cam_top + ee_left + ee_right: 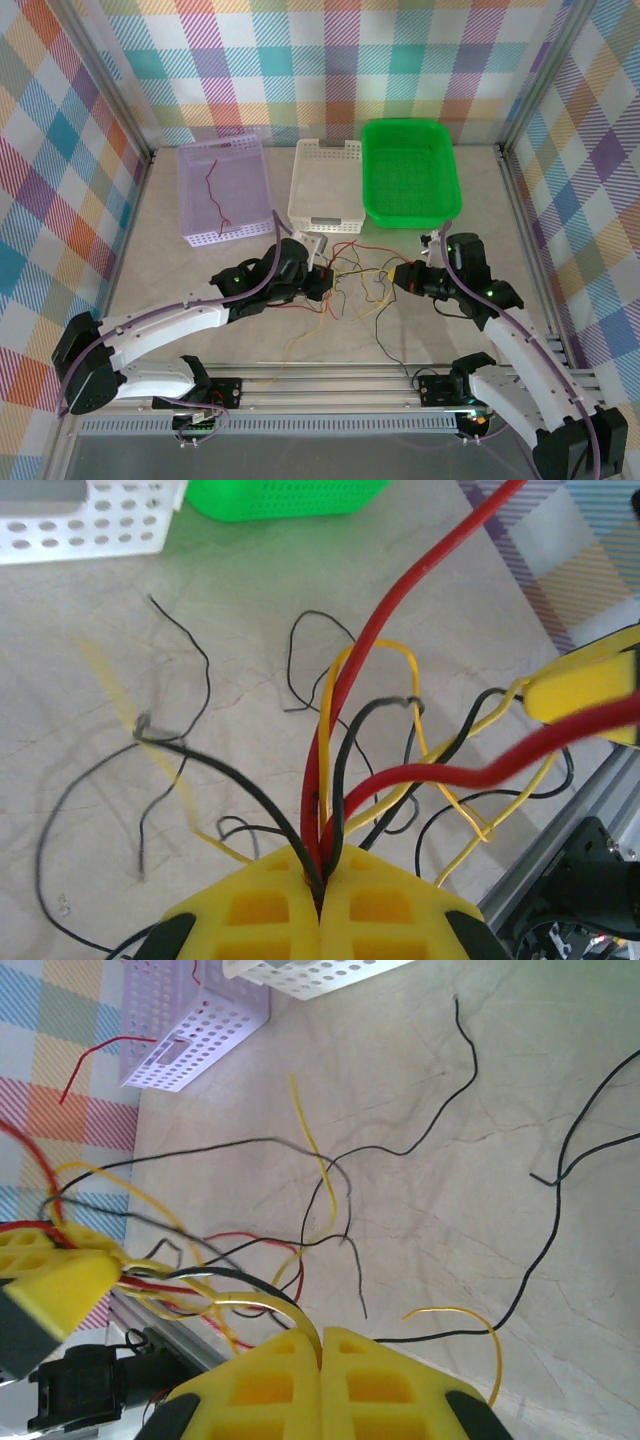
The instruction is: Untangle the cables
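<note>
Left fingers [270, 910] cropped by bottom edge; cables [325, 810] vanish into seam between them. Red cable [420, 590] beyond them blurred, exits top edge. Yellow cable [110, 685] left of fingers smeared. Right fingers [380, 1390] likewise cropped. Overhead, cables between both fingers too fine to trace.

The cables [345, 278] were red, yellow & black, all mixed. One more red cable [214, 190] was in the lilac basket [225, 235]. The middle basket [300, 190] was white and the right basket [412, 216] bright green. Left fingers [262, 908] & right fingers [268, 1390] were yellow. The table [160, 260] was pale beige, marble-like. The walls [300, 60] had a check pattern in blue, pink, orange, violet etc. The arms [165, 328] were white w/ black joints.
</note>
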